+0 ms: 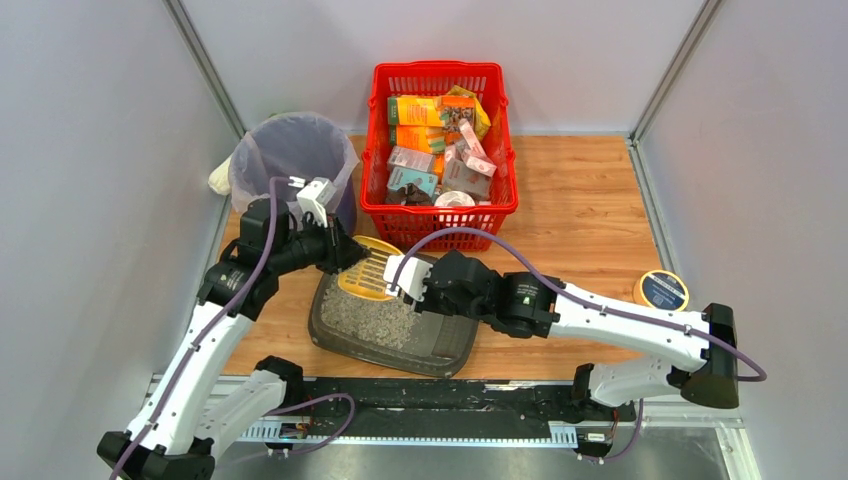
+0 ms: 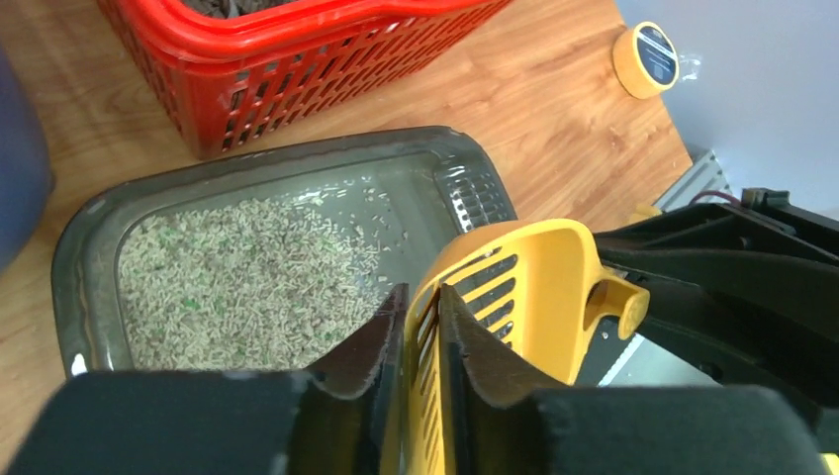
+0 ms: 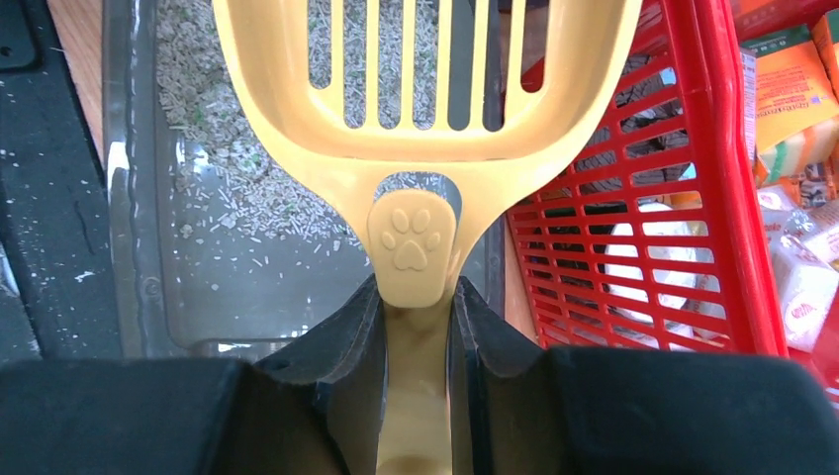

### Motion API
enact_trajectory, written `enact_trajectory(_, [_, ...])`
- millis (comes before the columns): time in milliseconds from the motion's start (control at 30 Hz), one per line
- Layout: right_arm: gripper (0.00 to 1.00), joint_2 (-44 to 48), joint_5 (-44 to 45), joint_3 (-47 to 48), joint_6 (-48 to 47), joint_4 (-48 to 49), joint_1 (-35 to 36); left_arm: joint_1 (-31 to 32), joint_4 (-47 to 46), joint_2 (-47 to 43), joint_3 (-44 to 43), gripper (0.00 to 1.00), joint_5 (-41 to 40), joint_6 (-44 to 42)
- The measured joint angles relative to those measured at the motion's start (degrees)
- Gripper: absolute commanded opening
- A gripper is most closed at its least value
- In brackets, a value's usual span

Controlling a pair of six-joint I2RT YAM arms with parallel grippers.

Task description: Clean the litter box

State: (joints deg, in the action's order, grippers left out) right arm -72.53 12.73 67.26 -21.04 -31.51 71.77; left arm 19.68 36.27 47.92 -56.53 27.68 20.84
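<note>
**Two hands on one scoop over the litter box**

One litter box (image 1: 446, 349) sits on the wooden desk (image 1: 580, 200) at its near edge, just in front of the single red mesh basket (image 1: 440, 215). It is a shallow tray of dark grey plastic with rounded corners. Pale grey pellet litter with a few green specks is heaped toward its left end, and the smooth floor is bare at the right.

One yellow plastic scoop (image 1: 368, 272) hangs above the tray. Its bowl is cut with long slots and one raised paw print marks the handle.

The right hand (image 3: 416, 287) is clamped narrowly on the handle. The left hand (image 2: 420, 297) appears to pinch the bowl's slotted side wall between its two dark fingers.

One round bin (image 1: 290, 150) lined with a thin bag stands left of the basket, which is full of small cartons. One yellow-rimmed roll (image 1: 662, 291) lies well to the right.
</note>
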Motion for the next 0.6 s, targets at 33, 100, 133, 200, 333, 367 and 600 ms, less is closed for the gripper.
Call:
enact_trajectory(33, [0.14,0.0,0.7,-0.3,-0.1,0.4,0.2,0.1,-0.3,0.0,0.3,0.0,0.6,0.0])
enact_trajectory(100, [0.45,0.0,2.1,-1.2,0.0,0.7,0.2,0.1,-1.6,-0.1,0.7,0.0,2.2,1.4])
enact_trajectory(133, [0.51,0.0,2.6,-1.8,0.1,1.1,0.2,0.1,-2.3,-0.3,0.8,0.0,2.9,1.9])
enact_trajectory(200, [0.68,0.2,4.2,-3.1,0.9,2.8,-0.1,0.1,-3.1,-1.2,1.7,0.0,2.8,2.1])
enact_trajectory(333, [0.92,2.6,4.6,-5.1,4.7,6.4,-2.9,0.1,-4.1,-3.7,4.9,0.0,0.7,3.3])
enact_trajectory(367, [0.95,3.8,3.8,-5.8,6.4,7.3,-4.7,0.1,-4.3,-4.4,5.5,0.0,-0.3,3.6])
enact_trajectory(600, [0.96,15.3,-13.2,-13.9,24.7,17.1,-21.1,0.1,-9.1,-13.2,10.5,0.0,-8.4,8.5])
